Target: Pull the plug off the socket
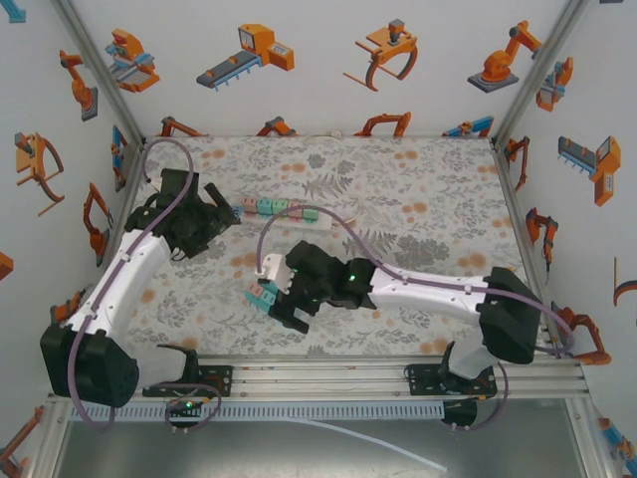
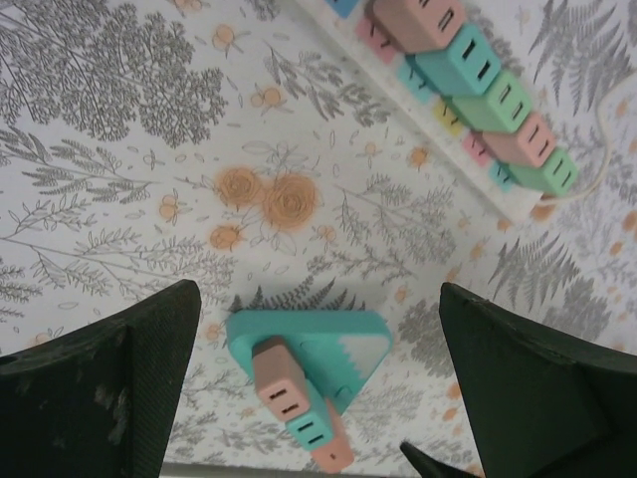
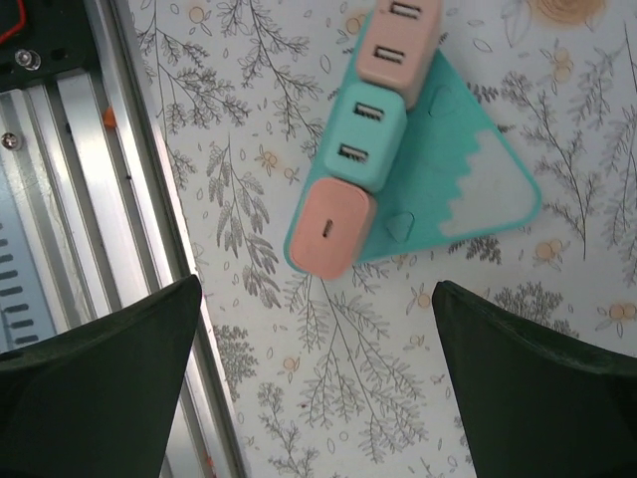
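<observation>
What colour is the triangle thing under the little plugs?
The triangle is teal with a white zigzag corner; the right wrist view shows it best.

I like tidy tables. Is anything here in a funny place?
A little. A teal triangle block with three chargers on it lies by itself, apart from the power strip where the other chargers line up.
</observation>
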Controlling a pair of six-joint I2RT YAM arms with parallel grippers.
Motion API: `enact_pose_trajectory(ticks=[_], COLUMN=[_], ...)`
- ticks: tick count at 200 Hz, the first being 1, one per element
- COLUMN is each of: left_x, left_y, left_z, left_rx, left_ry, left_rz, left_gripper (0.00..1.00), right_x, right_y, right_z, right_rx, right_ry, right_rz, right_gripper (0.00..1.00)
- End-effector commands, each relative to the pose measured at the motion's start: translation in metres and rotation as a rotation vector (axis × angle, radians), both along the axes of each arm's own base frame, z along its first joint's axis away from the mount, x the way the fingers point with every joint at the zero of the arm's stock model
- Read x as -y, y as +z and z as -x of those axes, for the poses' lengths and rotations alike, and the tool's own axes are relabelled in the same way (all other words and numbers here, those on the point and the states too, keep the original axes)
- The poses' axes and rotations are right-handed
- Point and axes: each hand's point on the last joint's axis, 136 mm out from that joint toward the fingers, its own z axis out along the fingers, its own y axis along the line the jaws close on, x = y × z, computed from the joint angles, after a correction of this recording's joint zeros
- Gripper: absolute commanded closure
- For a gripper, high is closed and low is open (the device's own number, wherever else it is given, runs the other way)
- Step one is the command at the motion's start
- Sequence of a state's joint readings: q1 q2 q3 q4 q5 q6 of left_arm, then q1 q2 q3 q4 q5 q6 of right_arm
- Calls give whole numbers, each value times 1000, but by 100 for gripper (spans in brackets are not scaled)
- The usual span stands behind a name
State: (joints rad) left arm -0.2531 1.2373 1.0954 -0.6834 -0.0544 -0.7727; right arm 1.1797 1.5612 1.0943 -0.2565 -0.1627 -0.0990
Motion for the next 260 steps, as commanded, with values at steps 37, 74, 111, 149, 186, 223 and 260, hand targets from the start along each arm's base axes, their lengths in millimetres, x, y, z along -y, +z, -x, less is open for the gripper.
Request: enact_pose_trajectory(ticks=[37, 74, 111, 149, 186, 223, 260], left_x=[2, 3, 26, 65, 130, 160, 184], left_y=[-1, -2, 7, -5, -24, -46, -61], left_z=[36, 50, 50, 48, 41, 26, 27], left_rx=[-19, -18, 37, 35, 14, -40, -72], left_ry=[-128, -165, -340, -481, -657, -712, -819], left_rz=[-14, -14, 17, 116, 126, 140, 165], left_gripper=[3, 3, 3, 3, 3, 3, 0], right_x=[-30, -23, 23, 85, 83, 80, 99], right_y=[-26, -31, -20, -22, -31, -21, 7], right_z=[-35, -30, -27, -30, -31, -43, -48], right_rx=[216, 286, 215, 172, 151, 162, 214], right_ry=[-87, 39, 150, 272, 310, 287, 228], right_rz=[101, 129, 94, 74, 66, 53, -2], right_gripper=[36, 71, 80, 79, 71, 43, 41])
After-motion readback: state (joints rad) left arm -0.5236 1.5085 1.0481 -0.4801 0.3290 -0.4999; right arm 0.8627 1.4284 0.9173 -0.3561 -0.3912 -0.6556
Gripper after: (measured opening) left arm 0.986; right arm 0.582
